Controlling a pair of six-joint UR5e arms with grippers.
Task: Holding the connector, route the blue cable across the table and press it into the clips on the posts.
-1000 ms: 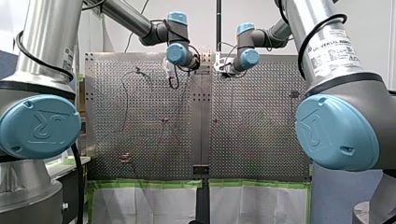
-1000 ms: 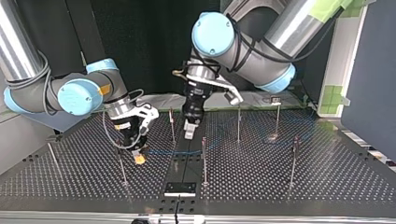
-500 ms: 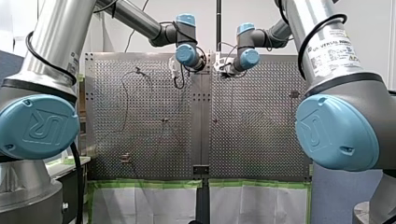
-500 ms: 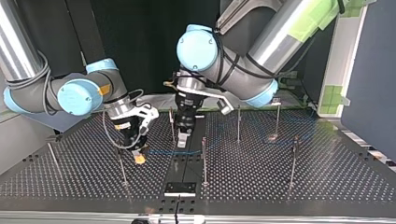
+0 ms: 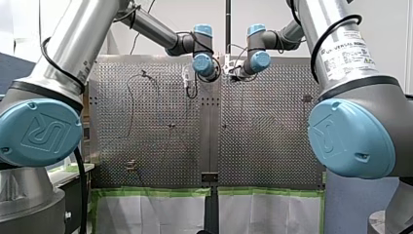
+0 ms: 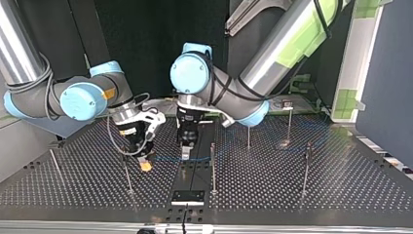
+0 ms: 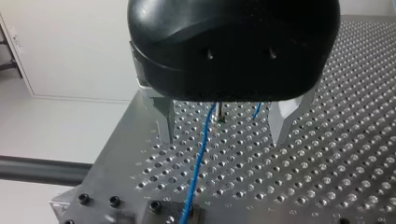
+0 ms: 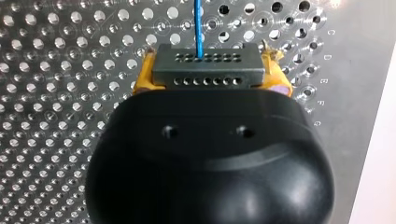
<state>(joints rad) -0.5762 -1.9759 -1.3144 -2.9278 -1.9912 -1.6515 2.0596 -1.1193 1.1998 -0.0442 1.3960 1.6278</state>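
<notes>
blue cable [image 7: 198, 163] runs low over the perforated table [image 7: 327, 177], straight between the spread fingers [image 7: 166, 122] of my left gripper [image 7: 222, 138], which hovers over it with its jaws apart and touching nothing. my right gripper [image 8: 210, 70] is clamped on the grey connector [image 8: 205, 78], with yellow pads [image 8: 144, 77] pressed to its two ends. the cable leaves the connector's face straight ahead of that gripper.

i judge the left gripper's job is to pinch the cable and carry it to a post [image 6: 213, 168] standing near it in the top view. the cable is thin and lies low, so fingers that close too high would miss it, and fingers that drop too low would scrape their metal tips on the holes. a hard pull while the right gripper holds firm could tug the wire out of the connector or twist the connector in the pads. slack between the two grippers could snag on a post before it reaches a clip.
</notes>
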